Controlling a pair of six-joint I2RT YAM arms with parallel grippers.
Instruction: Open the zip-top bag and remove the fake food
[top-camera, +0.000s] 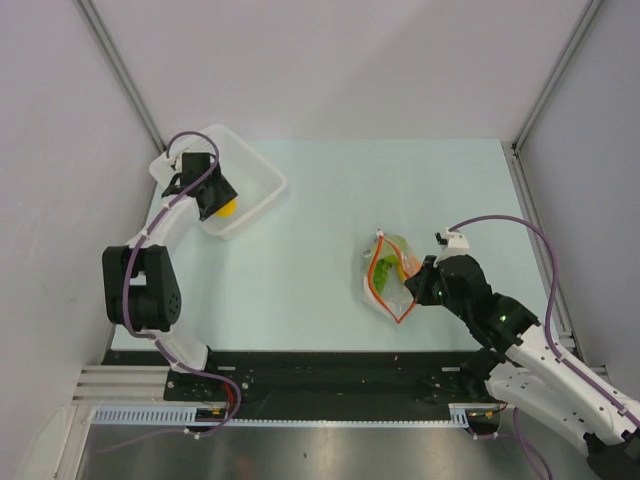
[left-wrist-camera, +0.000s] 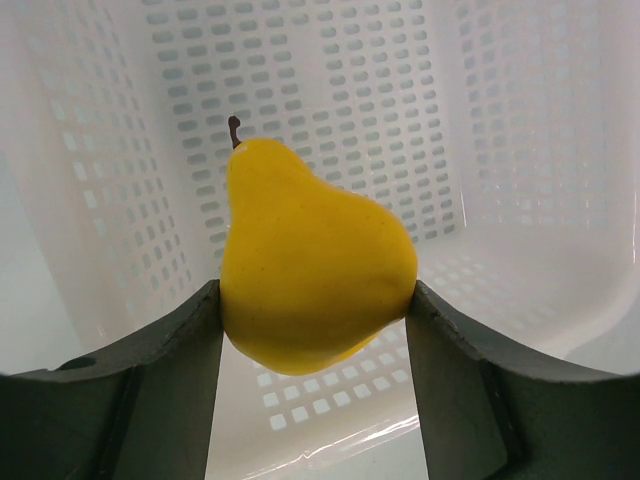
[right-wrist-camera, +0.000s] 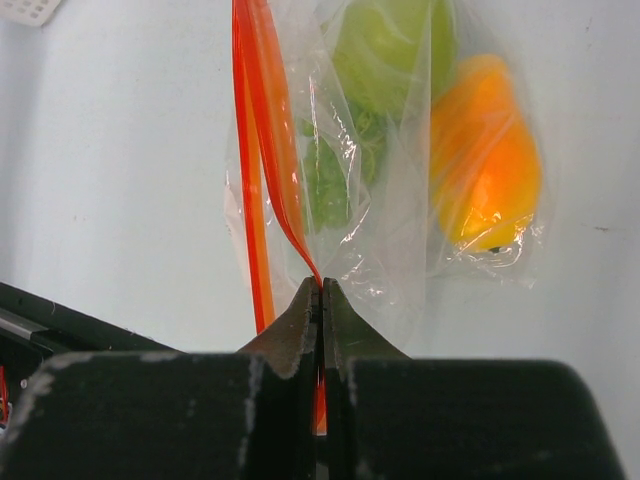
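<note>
- White slotted plastic makes the basket (top-camera: 255, 185), which sits at the far left corner of the pale green tabletop (top-camera: 300, 290), close to the left wall.
- From its base, the left arm rises along the left edge with the elbow bent. Its wrist is over the basket and the left end effector (top-camera: 212, 198) points down into it.
- In the wrist view, the left end effector (left-wrist-camera: 312, 300) is clamped on a yellow pear (left-wrist-camera: 310, 270). One finger is on each side of its wide lower part, and the stem points up. Slotted walls stand behind and beside it. I cannot tell if the pear touches the basket floor.
- Basket and bag are well apart, with a wide stretch of tabletop between them.
- Right of the middle lies the zip-top bag (top-camera: 388, 275), nearer to the near edge than to the far one and well apart from the right edge.
- Its red-orange zip strip (right-wrist-camera: 262, 130) is parted into two bands, so the mouth is open.
- Inside the bag is the fake food (right-wrist-camera: 490, 170), green pieces beside an orange one.
- From the near right corner, the right arm stretches low and slanted to the left. The right end effector (right-wrist-camera: 321, 300) has its fingers pressed together on the zip strip at the right side of the bag.
</note>
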